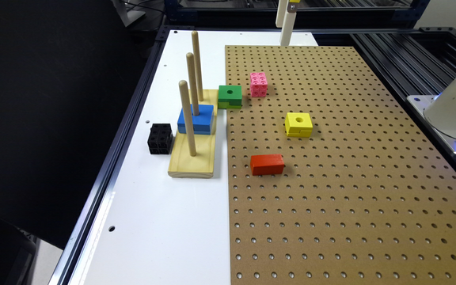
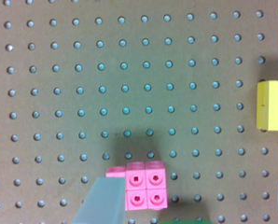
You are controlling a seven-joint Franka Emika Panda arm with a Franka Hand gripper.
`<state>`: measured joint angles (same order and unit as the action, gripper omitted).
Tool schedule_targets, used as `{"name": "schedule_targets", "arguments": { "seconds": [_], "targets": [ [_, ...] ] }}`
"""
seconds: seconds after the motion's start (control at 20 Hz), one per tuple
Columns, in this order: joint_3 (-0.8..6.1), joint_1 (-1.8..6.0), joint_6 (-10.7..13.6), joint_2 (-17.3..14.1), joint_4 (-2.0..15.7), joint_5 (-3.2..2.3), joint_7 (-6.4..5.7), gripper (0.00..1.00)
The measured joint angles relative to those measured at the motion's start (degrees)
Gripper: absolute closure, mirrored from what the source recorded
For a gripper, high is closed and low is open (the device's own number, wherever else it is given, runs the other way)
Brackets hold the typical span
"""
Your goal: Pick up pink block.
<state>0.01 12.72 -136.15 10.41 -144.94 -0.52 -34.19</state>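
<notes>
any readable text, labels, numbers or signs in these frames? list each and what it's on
No readable words or numbers.
Triangular warning sign, black symbol on yellow: on the white robot base at the exterior view's right; symbol too small to make out.
Pink block, green block, yellow block, red block, black cube: unmarked.

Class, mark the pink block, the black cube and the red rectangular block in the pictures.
pink block [image 1: 258,84]: exterior view, front face near its top edge.
black cube [image 1: 160,138]: exterior view, centre of the holed side.
red rectangular block [image 1: 267,164]: exterior view, middle of its long front side.
</notes>
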Motion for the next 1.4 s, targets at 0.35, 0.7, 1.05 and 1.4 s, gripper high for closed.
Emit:
{"name": "schedule_targets", "arguments": {
  "seconds": [0.35,0.7,1.05,1.4],
  "targets": [
    [0.00,1.28,0.0,-0.2,0.36,0.00,1.45,0.00],
    [-0.01,1.96,0.0,-0.6,1.15,-0.02,1.98,0.00],
    [-0.01,2.39,-3.2,-4.7,1.75,-0.02,2.57,0.00],
    [-0.01,2.39,-3.6,-5.8,2.40,-0.02,2.58,0.00]
  ]
}}
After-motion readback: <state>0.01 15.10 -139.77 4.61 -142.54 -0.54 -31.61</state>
